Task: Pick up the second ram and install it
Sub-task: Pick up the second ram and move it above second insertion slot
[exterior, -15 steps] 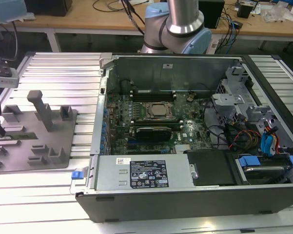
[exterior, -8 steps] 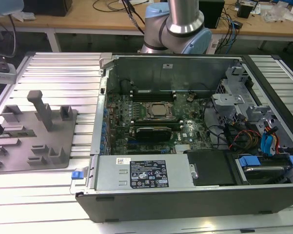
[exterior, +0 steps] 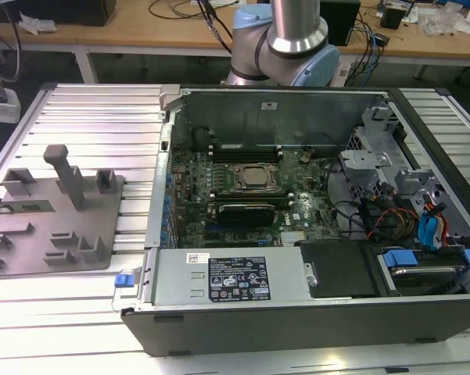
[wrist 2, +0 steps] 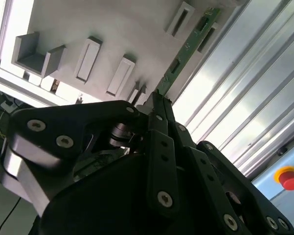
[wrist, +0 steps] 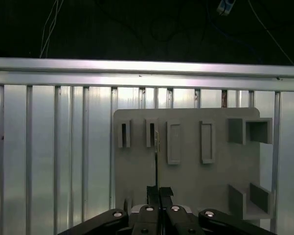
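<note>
Exterior view: a black open computer case [exterior: 297,328] is holding a green motherboard [exterior: 191,183] with a square silver processor [exterior: 255,178]. A grey plastic fixture plate [exterior: 62,226] with upright posts is lying at the exterior view's left.

Second wrist view: the black gripper [wrist 2: 155,98], jaws narrow, is pinching the near end of the second ram [wrist 2: 186,49], a long flat green circuit-board stick. Its long axis is running straight out ahead of the jaws, far end pointing over the plate's slots [wrist 2: 180,18].

First wrist view: the ram is showing edge-on, extending from between the closed jaws toward a slot.
</note>
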`<state>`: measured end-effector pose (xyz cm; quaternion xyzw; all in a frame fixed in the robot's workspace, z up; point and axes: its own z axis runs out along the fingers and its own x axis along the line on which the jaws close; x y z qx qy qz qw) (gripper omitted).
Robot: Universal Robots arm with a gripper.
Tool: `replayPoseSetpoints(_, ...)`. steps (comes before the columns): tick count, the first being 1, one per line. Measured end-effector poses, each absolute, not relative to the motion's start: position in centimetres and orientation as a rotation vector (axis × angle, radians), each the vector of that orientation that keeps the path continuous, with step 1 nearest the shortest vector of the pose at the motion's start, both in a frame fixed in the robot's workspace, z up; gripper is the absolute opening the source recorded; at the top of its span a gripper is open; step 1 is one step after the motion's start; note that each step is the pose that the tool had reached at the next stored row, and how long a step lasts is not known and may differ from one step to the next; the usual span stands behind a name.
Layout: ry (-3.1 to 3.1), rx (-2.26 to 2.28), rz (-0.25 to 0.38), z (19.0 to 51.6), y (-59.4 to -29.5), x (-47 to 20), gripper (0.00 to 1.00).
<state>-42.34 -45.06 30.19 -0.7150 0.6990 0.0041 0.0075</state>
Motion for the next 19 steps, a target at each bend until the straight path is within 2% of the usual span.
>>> replayPoseSetpoints(14, 2.181, -2.232, 0.005, 33.5, -45.0, -42.3, 0.09)
replayPoseSetpoints(19, 2.18, -2.231, 0.015, 33.7, -45.0, -42.3, 0.09)
